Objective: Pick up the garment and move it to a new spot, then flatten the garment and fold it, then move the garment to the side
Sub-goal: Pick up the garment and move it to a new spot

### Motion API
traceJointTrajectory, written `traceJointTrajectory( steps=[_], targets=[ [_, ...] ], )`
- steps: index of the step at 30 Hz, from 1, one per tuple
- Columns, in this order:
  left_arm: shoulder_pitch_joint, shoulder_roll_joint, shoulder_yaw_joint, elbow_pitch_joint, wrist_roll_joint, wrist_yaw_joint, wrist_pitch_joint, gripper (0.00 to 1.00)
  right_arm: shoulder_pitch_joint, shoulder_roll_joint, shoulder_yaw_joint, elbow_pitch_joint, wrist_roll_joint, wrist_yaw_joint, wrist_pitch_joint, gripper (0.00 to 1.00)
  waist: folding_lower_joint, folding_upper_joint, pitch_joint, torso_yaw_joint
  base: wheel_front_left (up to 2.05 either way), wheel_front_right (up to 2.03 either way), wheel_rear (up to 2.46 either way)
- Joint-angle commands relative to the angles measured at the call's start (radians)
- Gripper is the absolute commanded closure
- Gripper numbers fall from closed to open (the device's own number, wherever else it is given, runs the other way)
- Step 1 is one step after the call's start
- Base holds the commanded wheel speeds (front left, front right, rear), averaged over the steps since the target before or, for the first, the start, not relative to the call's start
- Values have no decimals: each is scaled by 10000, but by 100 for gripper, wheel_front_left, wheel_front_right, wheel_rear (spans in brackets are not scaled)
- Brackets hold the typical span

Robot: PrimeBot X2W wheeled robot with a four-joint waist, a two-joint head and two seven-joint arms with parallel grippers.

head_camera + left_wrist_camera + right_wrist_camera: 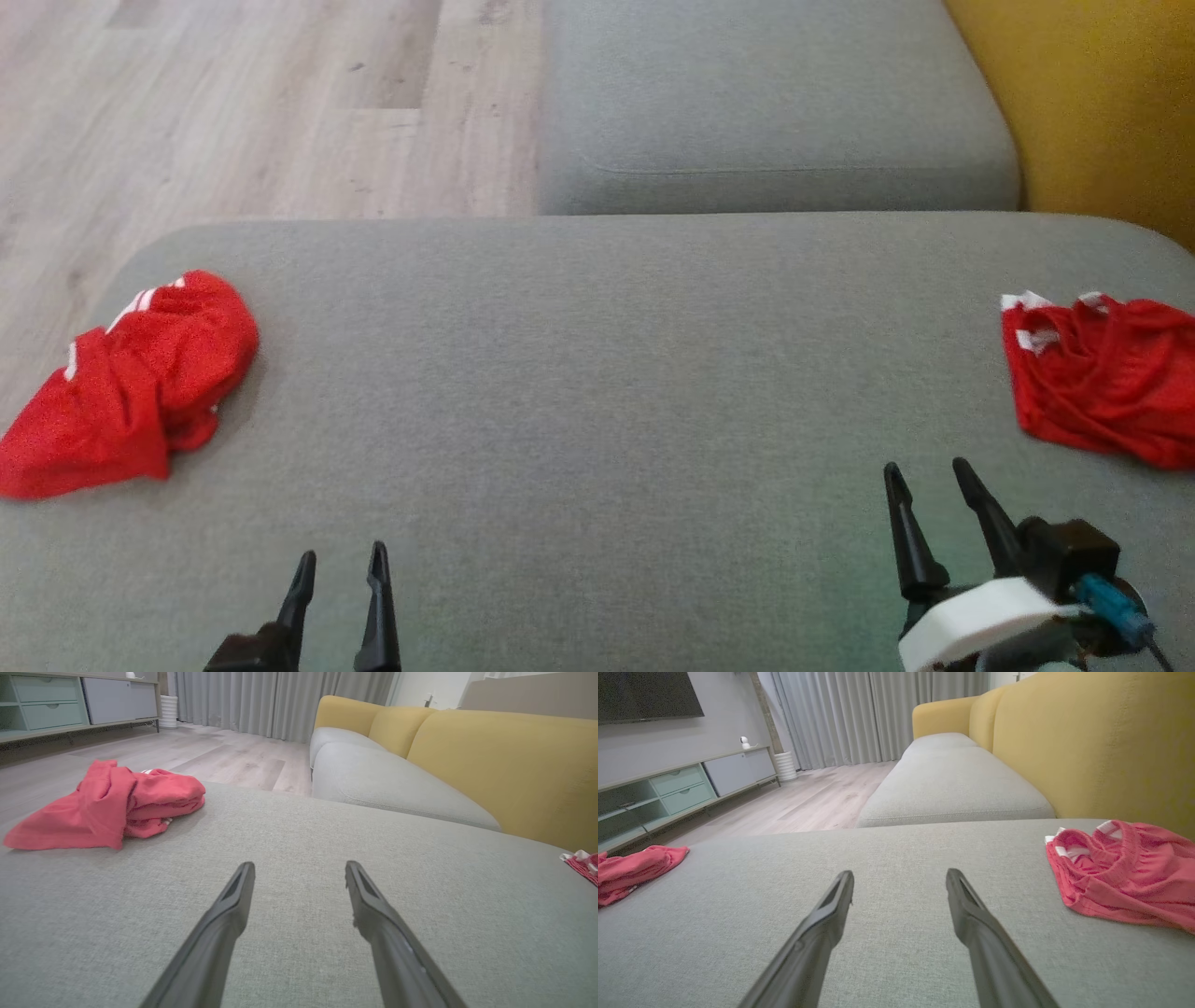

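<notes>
The garment (131,383) is lying bunched at the left end of the grey cushion (597,373), right by its left edge. Some red-white trim is showing on top and no lettering is in sight, so taking this fuller heap for the jersey is a judgement. Its long axis is running slantwise, from the cushion's near left corner toward its far side.

The left gripper (343,553) is hovering over the cushion's near edge, left of the middle, with its fingers standing apart and empty. The garment is sitting well off to its left and further in, which is making the left arm look the nearer one.

The right gripper (927,467) is hovering toward the cushion's right end, likewise spread and empty, near a second red heap (1102,383).
</notes>
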Motion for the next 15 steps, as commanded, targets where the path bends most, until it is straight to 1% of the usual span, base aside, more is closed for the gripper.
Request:
traceJointTrajectory(
  steps=[1, 3, 6, 9, 10, 13, 15],
  targets=[
    [-645, 47, 368, -225, 33, 88, -54, 0, -163, -55, 214, -373, 8, -7, -5, 0, 0, -1, -18, 189, 0, 0, 0],
    [-668, 74, 399, -242, 31, 114, -47, 0, -135, -55, 249, -369, 27, -7, -21, 0, 0, -1, -29, 487, 0, 0, 0],
    [-718, 170, 419, -273, 55, 121, -15, 0, -136, -55, 278, -363, 112, -7, -76, 0, 0, -1, -22, 1115, 0, 0, 0],
    [-756, 288, 450, -333, 93, 154, 26, 0, -181, -55, 325, -322, 190, -7, -148, 0, 0, -1, -1, 1871, 0, 0, 0],
    [-760, 372, 474, -409, 113, 194, 69, 0, -239, -55, 386, -265, 235, -7, -201, 0, 0, -1, 18, 2374, 0, 0, 0],
    [-752, 497, 520, -546, 134, 258, 128, 0, -337, -55, 502, -151, 370, -7, -255, 0, 0, -1, 50, 3104, 0, 0, 0],
    [-715, 575, 570, -635, 134, 313, 150, 0, -429, -55, 632, -23, 440, -7, -289, 0, 0, -1, 68, 3472, 0, 0, 0]
  ],
)
